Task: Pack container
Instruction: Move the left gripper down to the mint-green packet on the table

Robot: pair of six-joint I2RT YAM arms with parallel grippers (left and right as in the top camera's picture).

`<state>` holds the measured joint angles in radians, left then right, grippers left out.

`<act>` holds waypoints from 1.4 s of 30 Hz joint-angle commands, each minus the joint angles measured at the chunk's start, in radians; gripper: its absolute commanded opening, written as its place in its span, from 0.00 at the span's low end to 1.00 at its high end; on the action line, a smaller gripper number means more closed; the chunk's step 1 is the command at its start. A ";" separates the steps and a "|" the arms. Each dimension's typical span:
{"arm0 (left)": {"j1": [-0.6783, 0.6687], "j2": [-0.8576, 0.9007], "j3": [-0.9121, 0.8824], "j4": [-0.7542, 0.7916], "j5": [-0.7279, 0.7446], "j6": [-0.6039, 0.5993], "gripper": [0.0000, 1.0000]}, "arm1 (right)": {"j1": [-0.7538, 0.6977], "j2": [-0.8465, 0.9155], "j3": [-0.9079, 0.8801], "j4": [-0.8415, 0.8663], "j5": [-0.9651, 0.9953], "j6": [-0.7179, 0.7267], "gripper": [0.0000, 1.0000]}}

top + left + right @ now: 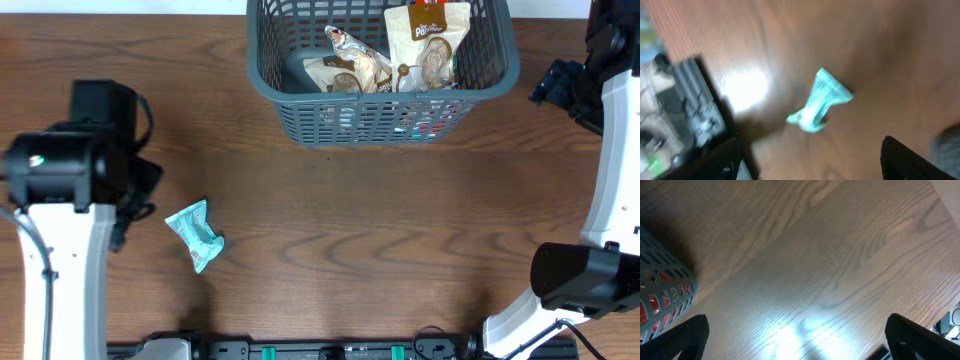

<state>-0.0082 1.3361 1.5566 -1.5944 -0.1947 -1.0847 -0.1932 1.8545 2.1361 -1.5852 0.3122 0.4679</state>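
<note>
A teal snack packet [196, 234] lies on the bench [400, 230], well apart from the container [262, 75]. The left fingers [910, 160], wide and empty, should straddle its middle; the right fingers [920, 335] likewise gape empty.

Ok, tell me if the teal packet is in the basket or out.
Out. The teal packet lies on the wooden table, well apart from the basket, which holds other packets.

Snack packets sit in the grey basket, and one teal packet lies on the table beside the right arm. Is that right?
Not quite: the teal packet lies on the table beside the left arm, as the overhead view shows. Snack packets do sit in the grey basket.
</note>
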 commanded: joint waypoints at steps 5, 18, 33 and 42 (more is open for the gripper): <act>0.004 0.003 -0.249 0.126 0.135 0.079 0.79 | -0.009 0.003 -0.003 0.000 0.021 0.018 0.99; 0.004 0.003 -0.532 0.323 0.198 0.512 0.80 | -0.009 0.003 -0.003 0.000 0.021 0.018 0.99; 0.004 0.003 -0.738 0.605 0.303 0.613 0.80 | -0.009 0.003 -0.003 0.000 0.021 0.018 0.99; 0.004 0.010 -0.741 0.733 0.203 0.559 0.82 | -0.009 0.003 -0.003 0.000 0.021 0.018 0.99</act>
<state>-0.0082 1.3388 0.8192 -0.8619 0.0799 -0.4988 -0.1932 1.8545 2.1361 -1.5848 0.3126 0.4679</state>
